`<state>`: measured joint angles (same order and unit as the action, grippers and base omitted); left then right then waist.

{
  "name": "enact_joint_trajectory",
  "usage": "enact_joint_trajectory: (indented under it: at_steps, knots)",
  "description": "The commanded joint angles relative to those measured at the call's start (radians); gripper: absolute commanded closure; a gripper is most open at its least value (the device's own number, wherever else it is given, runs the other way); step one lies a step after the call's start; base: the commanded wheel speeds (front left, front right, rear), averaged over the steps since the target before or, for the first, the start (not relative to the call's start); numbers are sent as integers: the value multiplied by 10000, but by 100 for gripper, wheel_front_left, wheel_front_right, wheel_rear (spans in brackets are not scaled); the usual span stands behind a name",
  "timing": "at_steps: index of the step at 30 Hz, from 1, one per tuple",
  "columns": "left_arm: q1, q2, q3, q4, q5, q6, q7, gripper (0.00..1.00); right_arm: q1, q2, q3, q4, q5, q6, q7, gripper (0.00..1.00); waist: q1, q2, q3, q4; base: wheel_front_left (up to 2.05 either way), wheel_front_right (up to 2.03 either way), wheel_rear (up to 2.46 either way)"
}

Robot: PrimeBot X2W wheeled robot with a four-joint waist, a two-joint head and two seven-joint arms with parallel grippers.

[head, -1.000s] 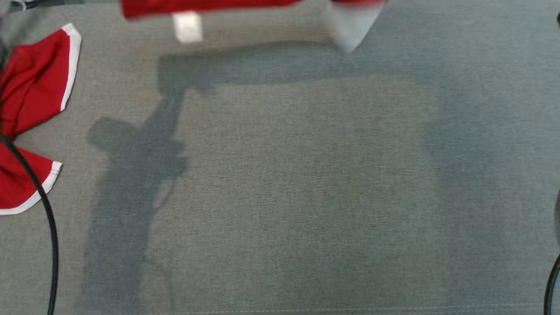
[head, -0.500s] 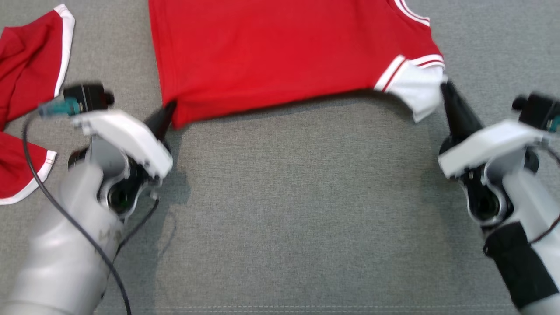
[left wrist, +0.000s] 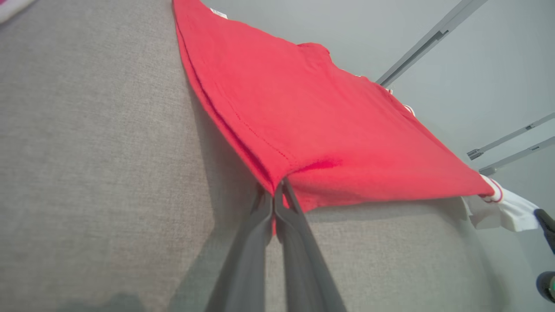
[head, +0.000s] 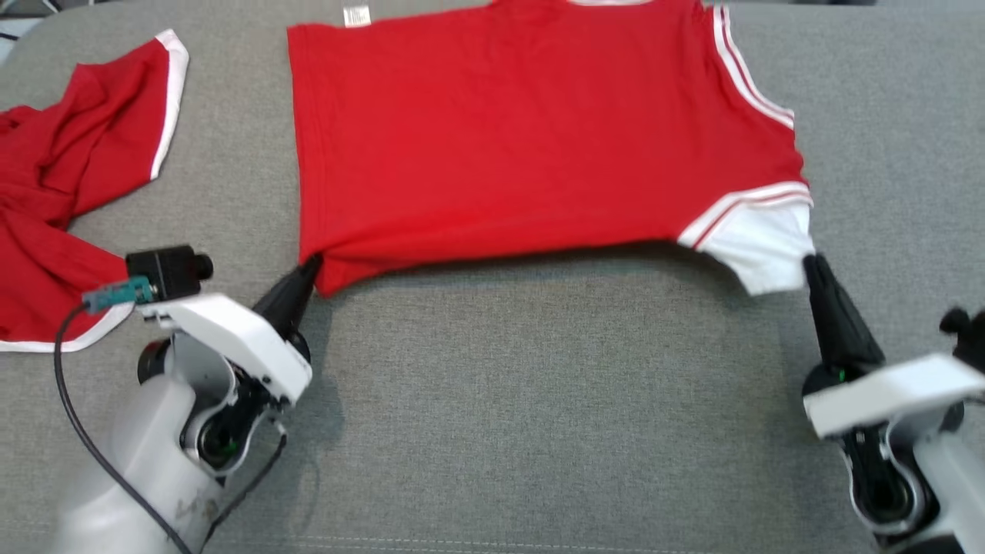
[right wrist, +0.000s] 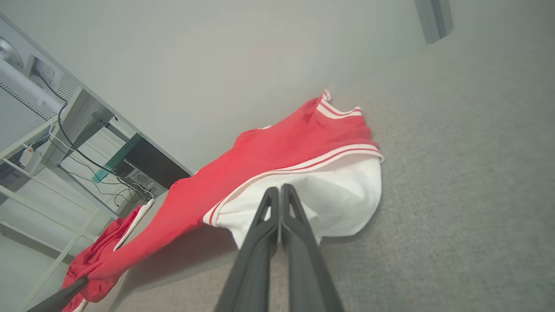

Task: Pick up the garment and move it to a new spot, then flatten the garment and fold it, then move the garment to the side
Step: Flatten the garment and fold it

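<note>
No readable text anywhere. A small white label [head: 355, 15] sat on the far edge of the red garment [head: 500, 138]; its print was too small and blurred to read. In the left wrist view the same label [left wrist: 218, 14] was also illegible. Faint dark marks [head: 187, 508] on the left forearm [head: 131, 477] could not be made out.

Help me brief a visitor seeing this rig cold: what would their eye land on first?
A red T-shirt with a white striped sleeve spreads across the middle of the grey woven surface. Its near edge is pinched by the left pincer at the hem corner and the right pincer at the white sleeve. A crumpled red garment with white trim lies far left.
</note>
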<state>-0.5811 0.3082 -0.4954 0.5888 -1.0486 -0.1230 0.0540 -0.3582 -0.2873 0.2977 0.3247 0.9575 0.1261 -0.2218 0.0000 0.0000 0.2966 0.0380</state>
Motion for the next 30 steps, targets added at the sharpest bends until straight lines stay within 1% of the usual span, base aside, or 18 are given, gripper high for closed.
enact_joint_trajectory:
  at_steps: [1, 2, 3, 5, 8, 10, 13, 15, 17, 22, 23, 24, 25, 28, 30]
  knots:
    - [482, 620, 235, -827, 94, 218, 40, 100, 1069, -101, -195, -849, -246, 46, -28, 100, 0, 0, -307, 36, 0, 0, 0]
    - [748, 712, 221, -1156, 129, 357, 32, 100, 1502, -25, -382, -1154, -320, 46, 61, 100, 0, 0, -387, 31, 0, 0, 0]
    - [748, 712, 221, -1156, 129, 357, 32, 100, 1502, -25, -382, -1154, -320, 46, 61, 100, 0, 0, -387, 31, 0, 0, 0]
    - [1342, 983, 155, -1779, 305, 760, 33, 100, 2365, 162, -671, -1779, -600, 46, 386, 100, 0, 0, -533, -38, 0, 0, 0]
    - [2401, 1211, 281, -2830, 155, 1219, -45, 100, 3544, 626, -1081, -2753, -994, 46, 1073, 100, 0, 0, -770, -239, 0, 0, 0]
    - [3105, 1425, 341, -3476, 154, 1630, -75, 100, 4215, 937, -1293, -3302, -1374, 46, 1614, 100, 0, 0, -924, -365, 0, 0, 0]
    - [4114, 1651, 462, -4393, 49, 2202, -99, 100, 5120, 1526, -1594, -4016, -1833, 46, 2381, 100, 0, 0, -1136, -483, 0, 0, 0]
    - [4704, 1748, 553, -4903, -71, 2501, -113, 100, 5658, 1844, -1738, -4404, -2047, 46, 2836, 100, 0, 0, -1265, -535, 0, 0, 0]
    - [5192, 1800, 602, -5296, -169, 2759, -111, 100, 6082, 2029, -1819, -4726, -2279, 46, 3222, 100, 0, 0, -1336, -591, 0, 0, 0]
    - [5767, 1825, 675, -5834, -311, 3077, -132, 100, 6419, 2201, -1929, -5199, -2801, 46, 3997, 100, 0, 0, -1394, -631, 0, 0, 0]
    - [5779, 1815, 686, -5853, -338, 3111, -115, 100, 6397, 2231, -1966, -5235, -2815, 46, 4052, 73, 0, 0, -1386, -619, 0, 0, 0]
    - [5764, 1845, 655, -5839, -307, 3151, -60, 68, 6376, 2256, -1987, -5239, -2799, 46, 4125, 30, 0, 0, -1396, -600, 0, 0, 0]
    - [5730, 1857, 639, -5822, -268, 3178, -51, 0, 6352, 2274, -2001, -5239, -2812, 46, 4179, 0, 0, 0, -1413, -570, 0, 0, 0]
    - [5640, 1880, 609, -5691, -40, 3324, -170, 0, 6280, 2312, -2178, -5244, -2831, 46, 4140, 0, 0, 0, -1508, -501, 0, 0, 0]
    - [5643, 1836, 747, -5725, 128, 3513, -518, 0, 6238, 2323, -2363, -5293, -2924, 46, 4041, 0, 0, 0, -1600, -468, 0, 0, 0]
